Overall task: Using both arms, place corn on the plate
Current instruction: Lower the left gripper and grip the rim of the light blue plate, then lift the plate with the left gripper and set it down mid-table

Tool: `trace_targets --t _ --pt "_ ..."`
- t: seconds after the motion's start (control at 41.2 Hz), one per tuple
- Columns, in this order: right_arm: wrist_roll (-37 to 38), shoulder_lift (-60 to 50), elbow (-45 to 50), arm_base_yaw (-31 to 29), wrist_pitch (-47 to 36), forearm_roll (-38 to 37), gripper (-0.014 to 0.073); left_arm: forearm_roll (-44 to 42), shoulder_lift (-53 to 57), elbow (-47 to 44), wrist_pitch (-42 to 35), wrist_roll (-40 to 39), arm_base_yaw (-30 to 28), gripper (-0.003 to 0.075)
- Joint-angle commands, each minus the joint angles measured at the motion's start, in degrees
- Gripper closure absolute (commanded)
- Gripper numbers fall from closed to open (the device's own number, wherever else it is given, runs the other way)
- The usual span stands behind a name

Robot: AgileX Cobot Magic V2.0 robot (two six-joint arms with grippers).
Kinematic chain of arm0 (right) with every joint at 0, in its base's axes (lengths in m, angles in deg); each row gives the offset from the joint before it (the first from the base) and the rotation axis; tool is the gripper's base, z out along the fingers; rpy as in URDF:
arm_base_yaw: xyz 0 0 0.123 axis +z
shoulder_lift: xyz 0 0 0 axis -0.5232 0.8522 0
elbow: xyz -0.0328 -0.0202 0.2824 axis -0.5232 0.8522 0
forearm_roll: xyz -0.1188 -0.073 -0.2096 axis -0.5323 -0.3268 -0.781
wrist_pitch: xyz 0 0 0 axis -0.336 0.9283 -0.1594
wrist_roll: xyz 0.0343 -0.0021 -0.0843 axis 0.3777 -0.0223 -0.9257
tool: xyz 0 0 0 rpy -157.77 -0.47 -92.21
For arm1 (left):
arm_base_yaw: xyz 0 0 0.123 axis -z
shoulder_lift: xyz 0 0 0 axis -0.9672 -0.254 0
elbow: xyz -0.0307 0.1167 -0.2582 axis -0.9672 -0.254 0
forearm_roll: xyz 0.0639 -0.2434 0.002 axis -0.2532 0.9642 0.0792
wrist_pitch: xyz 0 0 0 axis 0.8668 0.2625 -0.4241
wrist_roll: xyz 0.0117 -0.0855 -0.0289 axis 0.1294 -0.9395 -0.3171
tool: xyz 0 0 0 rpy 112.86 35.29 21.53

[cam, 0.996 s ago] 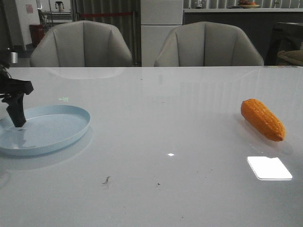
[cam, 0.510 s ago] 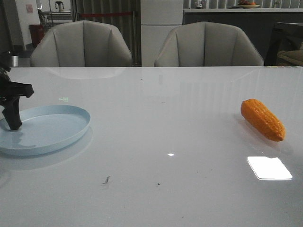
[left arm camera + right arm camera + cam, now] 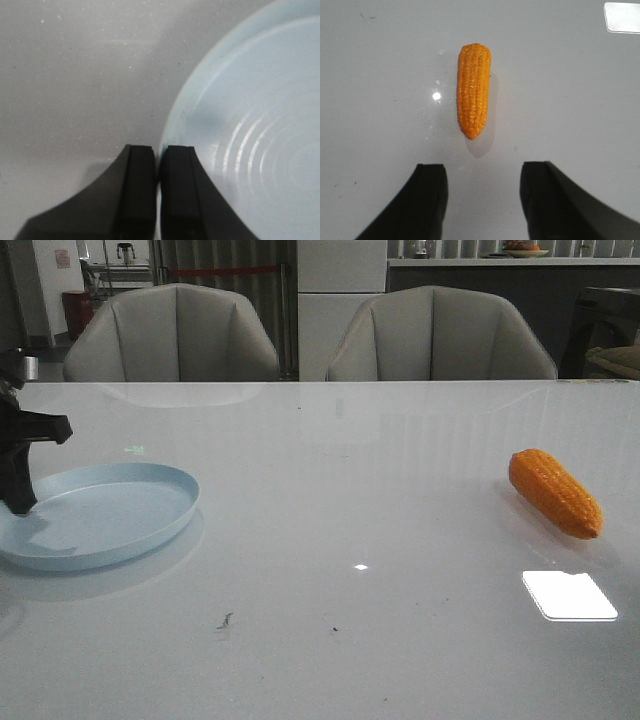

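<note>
Corn (image 3: 556,493) lies untouched at right; left end effector (image 3: 159,160) pinches the plate (image 3: 150,515) rim, right end effector (image 3: 482,175) spread above corn. Next, I judge: shift the plate with the left.

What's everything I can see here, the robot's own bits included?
corn: one, orange, lying on the table's right side, apart from the plate.
plate: one, pale blue, on the table's left side, its left rim pinched by a gripper.
table: one, glossy white, filling the foreground.
chairs: two, beige, behind the table's far edge.
left gripper: one, black, fingers closed on the plate's rim.
right gripper: one, black, fingers apart above the table, near the corn's narrow end, not touching it.
</note>
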Motion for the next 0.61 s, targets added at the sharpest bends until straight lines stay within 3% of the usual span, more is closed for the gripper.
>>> trace_targets --t 0.0,0.267,0.583 --pt "-0.3 -0.5 -2.0 -0.1 -3.4 0.2 0.0146 0.3 3.1 1.5 0.3 -0.2 -0.1 0.0624" --pt "-0.3 -0.5 -2.0 -0.1 -3.2 0.2 0.0146 0.2 3.2 3.4 1.9 -0.2 -0.1 0.0624" --pt "-0.3 -0.5 -2.0 -0.1 -3.0 0.2 0.0146 2.2 3.2 14.4 9.3 0.3 -0.1 0.0624"
